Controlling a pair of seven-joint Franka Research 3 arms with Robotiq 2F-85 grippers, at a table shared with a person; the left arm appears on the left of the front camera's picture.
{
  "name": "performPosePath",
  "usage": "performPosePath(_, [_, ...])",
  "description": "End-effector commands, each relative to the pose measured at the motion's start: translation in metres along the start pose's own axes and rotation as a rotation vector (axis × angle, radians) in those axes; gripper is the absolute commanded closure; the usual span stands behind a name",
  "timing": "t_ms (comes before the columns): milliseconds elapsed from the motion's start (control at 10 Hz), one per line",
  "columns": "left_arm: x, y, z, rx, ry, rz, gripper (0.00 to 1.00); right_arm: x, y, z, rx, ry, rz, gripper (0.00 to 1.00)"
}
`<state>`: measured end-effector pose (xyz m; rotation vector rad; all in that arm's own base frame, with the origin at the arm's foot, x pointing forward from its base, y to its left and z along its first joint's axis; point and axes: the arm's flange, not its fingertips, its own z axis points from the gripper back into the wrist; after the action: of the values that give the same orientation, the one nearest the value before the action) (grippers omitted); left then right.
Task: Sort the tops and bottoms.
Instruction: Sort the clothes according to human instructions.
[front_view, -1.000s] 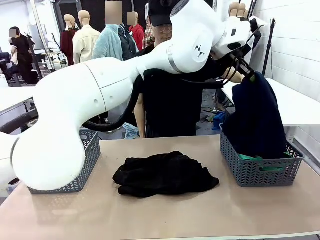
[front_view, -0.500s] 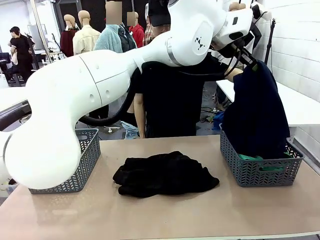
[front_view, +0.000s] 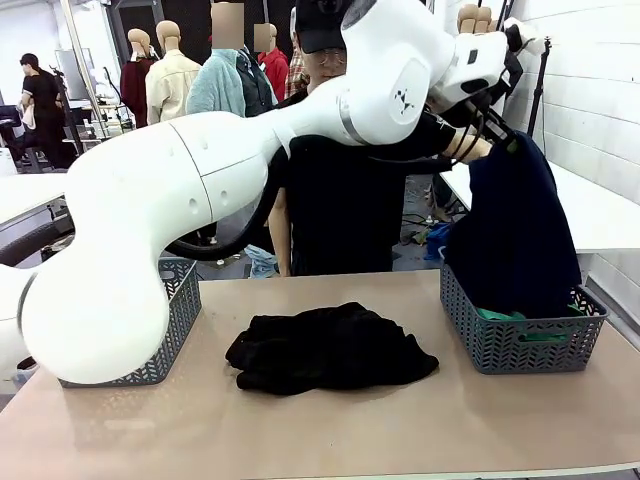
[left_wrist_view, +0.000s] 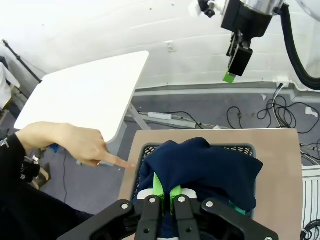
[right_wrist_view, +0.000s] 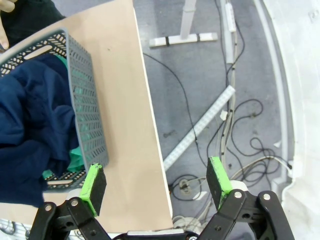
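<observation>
Your left gripper (left_wrist_view: 165, 196) is pinching the navy blue shirt (front_view: 512, 235), which hangs into the right-hand grey basket (front_view: 520, 340) over the green shirt (front_view: 500, 315). Your right gripper (right_wrist_view: 156, 181) is spread wide beside the basket; a black garment (front_view: 330, 348) lies mid-table

A dark navy shirt (front_view: 512, 235) hangs over a grey lattice-patterned basket (front_view: 520, 340) holding a bright green shirt (front_view: 500, 314), a black garment (front_view: 328, 348) lies on the beige tabletop (front_view: 330, 430), and the arms are white.
</observation>
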<state>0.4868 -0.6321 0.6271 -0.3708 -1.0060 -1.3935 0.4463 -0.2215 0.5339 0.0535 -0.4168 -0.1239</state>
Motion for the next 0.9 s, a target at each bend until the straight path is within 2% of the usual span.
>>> performPosePath(0, [0.017, 0.021, -0.047, -0.088, -0.086, -0.039, 1.0, 0.0, 0.0, 0.0, -0.015, 0.008, 0.006, 0.0])
performPosePath(300, [0.0, 0.023, -0.111, -0.186, -0.067, -0.009, 1.0, 0.0, 0.0, 0.0, -0.015, 0.008, 0.006, 0.0])
performPosePath(500, [-0.03, 0.025, -0.144, -0.151, 0.049, 0.018, 1.0, 0.0, 0.0, 0.0, -0.015, 0.008, 0.006, 0.0])
performPosePath(600, [-0.04, 0.026, -0.15, -0.134, 0.071, 0.03, 1.0, 0.0, 0.0, 0.0, -0.015, 0.008, 0.006, 0.0])
performPosePath(800, [-0.065, 0.02, -0.166, -0.173, 0.147, 0.08, 1.0, 0.0, 0.0, 0.0, -0.015, 0.008, 0.006, 0.0])
